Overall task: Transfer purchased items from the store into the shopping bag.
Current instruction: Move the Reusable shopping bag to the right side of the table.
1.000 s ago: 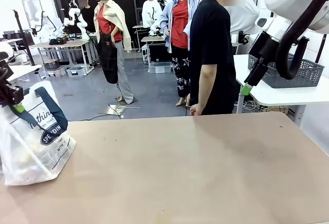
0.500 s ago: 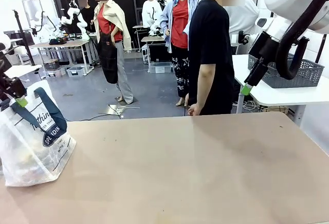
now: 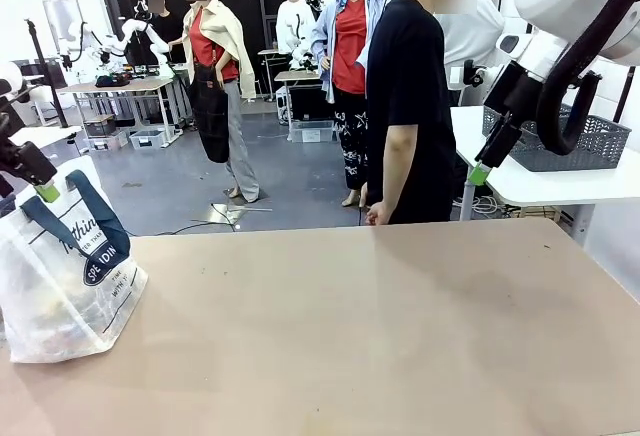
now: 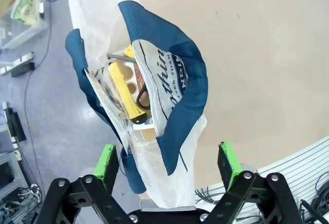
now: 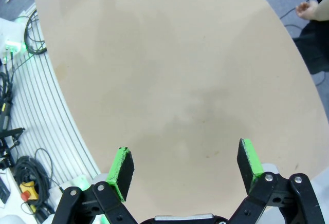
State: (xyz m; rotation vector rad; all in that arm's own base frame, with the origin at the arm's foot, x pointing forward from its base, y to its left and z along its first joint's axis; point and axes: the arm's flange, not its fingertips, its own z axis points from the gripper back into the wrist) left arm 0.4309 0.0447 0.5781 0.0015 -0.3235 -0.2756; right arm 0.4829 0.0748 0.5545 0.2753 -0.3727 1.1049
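Note:
The shopping bag [image 3: 62, 274], translucent white with navy handles, stands at the table's left edge. My left gripper [image 3: 42, 189] hangs open just above its handles, holding nothing. Looking down in the left wrist view, the bag's mouth [image 4: 134, 88] gapes beneath the open left gripper [image 4: 167, 163]. Purchased items lie inside, among them a yellow piece [image 4: 122, 86] and a black one [image 4: 143, 98]. The store, a dark grey mesh basket [image 3: 592, 144], sits on a white table at the right. My right gripper [image 3: 479, 173] is raised near it and stands open over the bare tabletop [image 5: 169, 80] with nothing between its fingers [image 5: 121, 166].
A person in a black shirt [image 3: 412, 106] stands at the far side of the tan table [image 3: 380, 326], one hand [image 3: 376, 215] by the edge. The white side table [image 3: 540, 181] stands behind the right corner.
My left gripper opened and let go of the bag's navy handle, then lifted slightly up and away. The bag stays standing. The right arm has not moved.

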